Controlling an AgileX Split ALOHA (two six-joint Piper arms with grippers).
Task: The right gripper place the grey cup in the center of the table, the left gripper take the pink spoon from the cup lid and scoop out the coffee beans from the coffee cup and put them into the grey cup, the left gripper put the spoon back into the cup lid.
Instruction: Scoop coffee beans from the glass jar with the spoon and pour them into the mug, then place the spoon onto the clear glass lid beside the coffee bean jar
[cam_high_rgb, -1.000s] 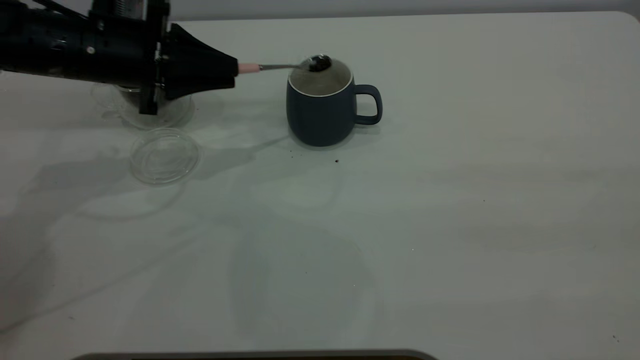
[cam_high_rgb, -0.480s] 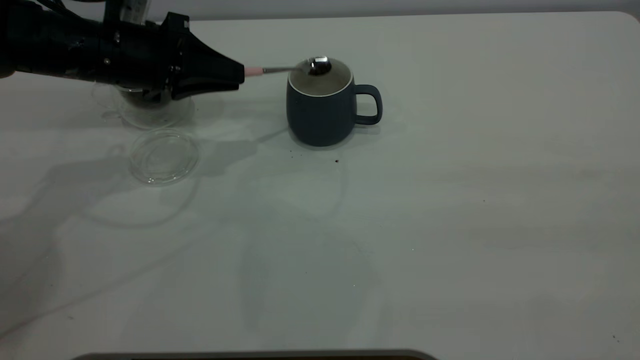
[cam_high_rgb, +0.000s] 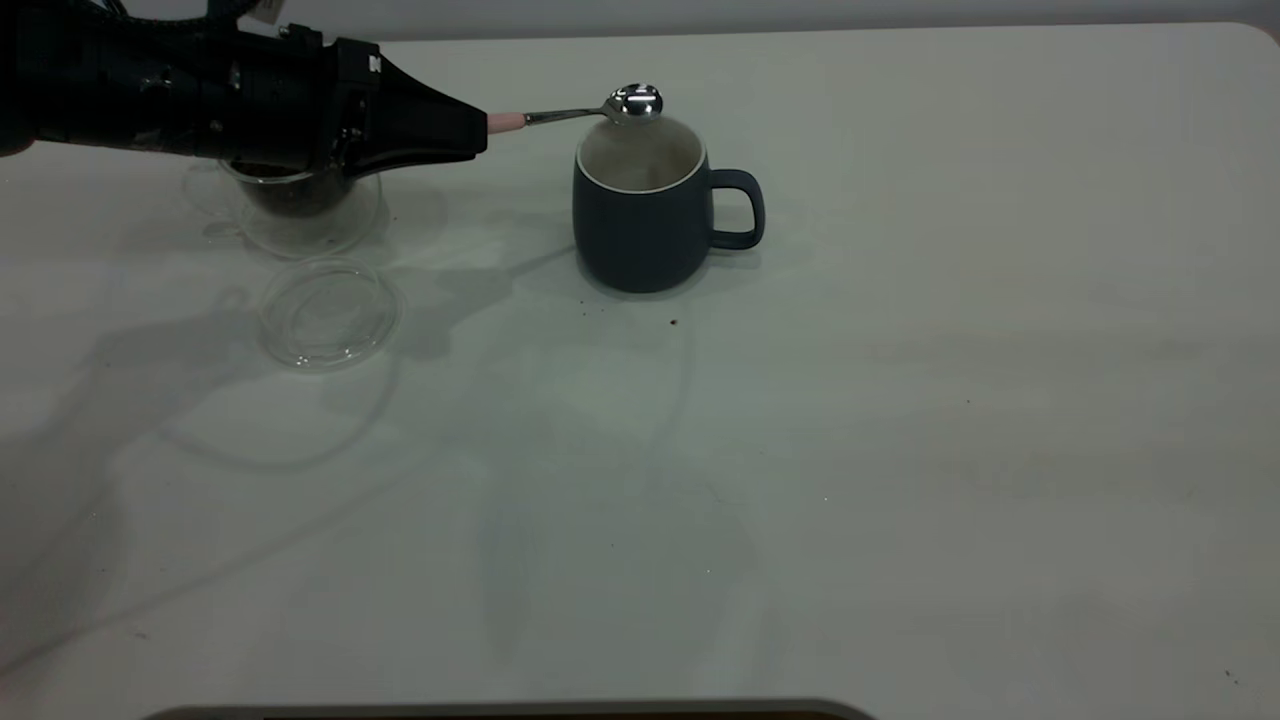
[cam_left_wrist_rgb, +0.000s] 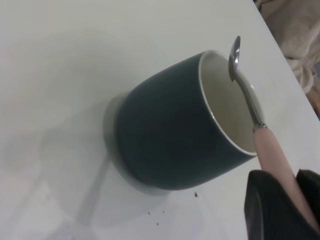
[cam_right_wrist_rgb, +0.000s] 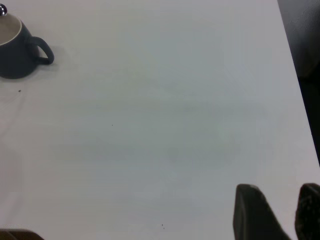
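The grey cup (cam_high_rgb: 650, 215) stands upright near the table's middle, handle to the right; it also shows in the left wrist view (cam_left_wrist_rgb: 175, 135) and the right wrist view (cam_right_wrist_rgb: 17, 52). My left gripper (cam_high_rgb: 470, 125) is shut on the pink spoon (cam_high_rgb: 505, 122) by its handle. The spoon's metal bowl (cam_high_rgb: 635, 102) hangs just above the cup's far rim and looks empty and shiny. In the left wrist view the spoon (cam_left_wrist_rgb: 272, 160) reaches over the cup's mouth. The glass coffee cup (cam_high_rgb: 300, 200) with dark beans sits under the left arm. The clear cup lid (cam_high_rgb: 328, 312) lies in front of it. My right gripper (cam_right_wrist_rgb: 280, 210) is open, far from the cup.
A few stray coffee crumbs (cam_high_rgb: 673, 323) lie on the table in front of the grey cup. The white table (cam_high_rgb: 900, 400) stretches bare to the right and front. The table's far right edge (cam_right_wrist_rgb: 295, 75) shows in the right wrist view.
The left gripper has rolled and lifted the spoon a little. The spoon bowl held dark beans a second ago and now looks empty above the cup.
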